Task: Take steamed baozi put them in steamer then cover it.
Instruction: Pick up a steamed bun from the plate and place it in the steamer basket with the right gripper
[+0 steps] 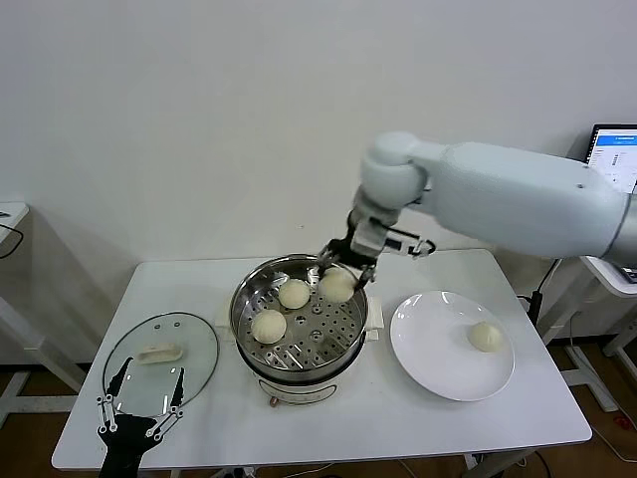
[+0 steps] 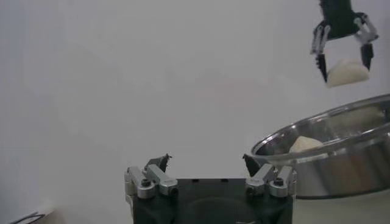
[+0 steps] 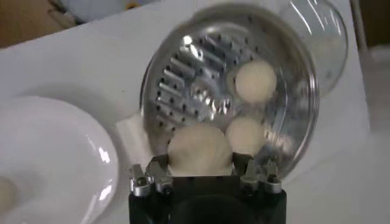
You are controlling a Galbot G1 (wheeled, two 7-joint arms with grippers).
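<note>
The steamer [image 1: 249, 339] stands mid-table with two baozi [image 1: 269, 326] [image 1: 295, 293] on its perforated tray. My right gripper [image 1: 344, 272] is shut on a third baozi [image 1: 337, 286] and holds it just above the tray's far right part; it shows between the jaws in the right wrist view [image 3: 200, 149] and from afar in the left wrist view [image 2: 347, 72]. A fourth baozi [image 1: 486, 337] lies on the white plate [image 1: 428, 358]. The glass cover [image 1: 194, 363] lies flat at the left. My left gripper [image 1: 140, 410] hangs open and empty above the cover's near edge.
The plate sits right of the steamer, close to the table's right edge. A laptop screen [image 1: 613, 149] stands beyond the table at the far right. The steamer's cream handle [image 1: 375, 317] juts toward the plate.
</note>
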